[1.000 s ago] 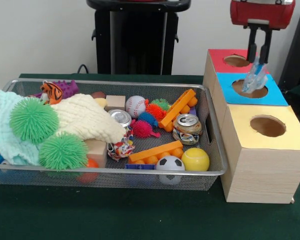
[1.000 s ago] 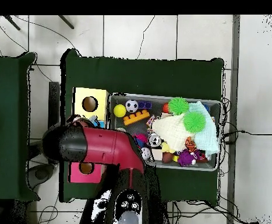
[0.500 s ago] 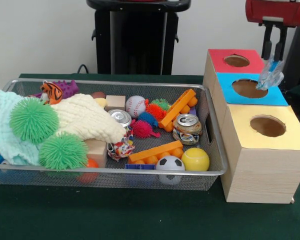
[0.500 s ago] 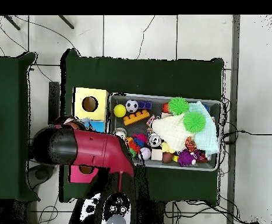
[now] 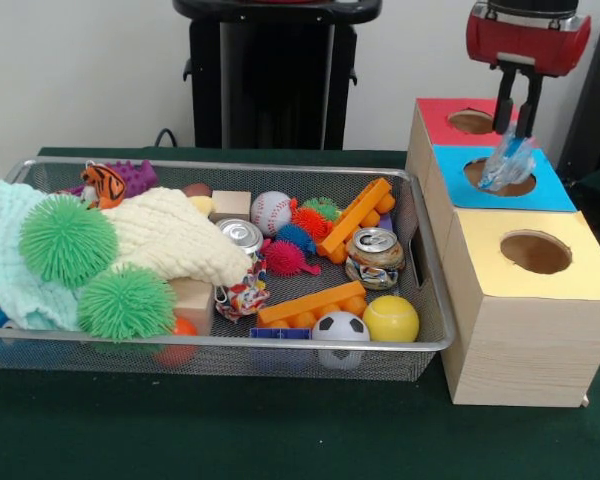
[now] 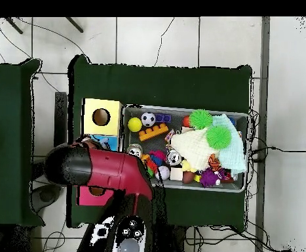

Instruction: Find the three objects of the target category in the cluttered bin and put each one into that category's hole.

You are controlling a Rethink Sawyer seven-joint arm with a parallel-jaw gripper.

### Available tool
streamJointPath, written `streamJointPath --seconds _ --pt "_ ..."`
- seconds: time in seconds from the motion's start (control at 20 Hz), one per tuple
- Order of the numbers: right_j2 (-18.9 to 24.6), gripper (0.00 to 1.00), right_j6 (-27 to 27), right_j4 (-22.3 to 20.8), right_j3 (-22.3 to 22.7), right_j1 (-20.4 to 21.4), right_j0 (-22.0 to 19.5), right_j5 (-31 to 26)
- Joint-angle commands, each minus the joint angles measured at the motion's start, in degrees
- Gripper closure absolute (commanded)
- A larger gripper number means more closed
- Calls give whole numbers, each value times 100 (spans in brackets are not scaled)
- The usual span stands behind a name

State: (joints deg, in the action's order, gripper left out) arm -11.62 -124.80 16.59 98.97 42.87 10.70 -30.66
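From the front I see the bin (image 5: 420, 250) on the green worktop (image 5: 280, 430), left of the three boxes; its left end is cut off, and a cream cloth (image 5: 170, 240) buries whatever lies beneath. My end effector (image 5: 515, 100) hangs over the blue box (image 5: 505, 180), fingers clamped on a crumpled clear plastic piece (image 5: 506, 162) above that hole. From overhead the red arm (image 6: 106, 172) hides the end effector and most of the blue box; the bin (image 6: 247, 154) lies right of the boxes.
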Motion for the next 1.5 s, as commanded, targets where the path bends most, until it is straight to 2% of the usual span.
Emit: streamJointPath --seconds 0.05,0.45,0.8,1.5 --pt "-147 100 -1465 168 658 -224 11 -472" --pt "-102 100 -1569 390 742 -199 64 -984" --pt "-83 100 -1751 650 775 -350 175 -988" --pt "-98 100 -1617 1037 782 -731 288 -304"
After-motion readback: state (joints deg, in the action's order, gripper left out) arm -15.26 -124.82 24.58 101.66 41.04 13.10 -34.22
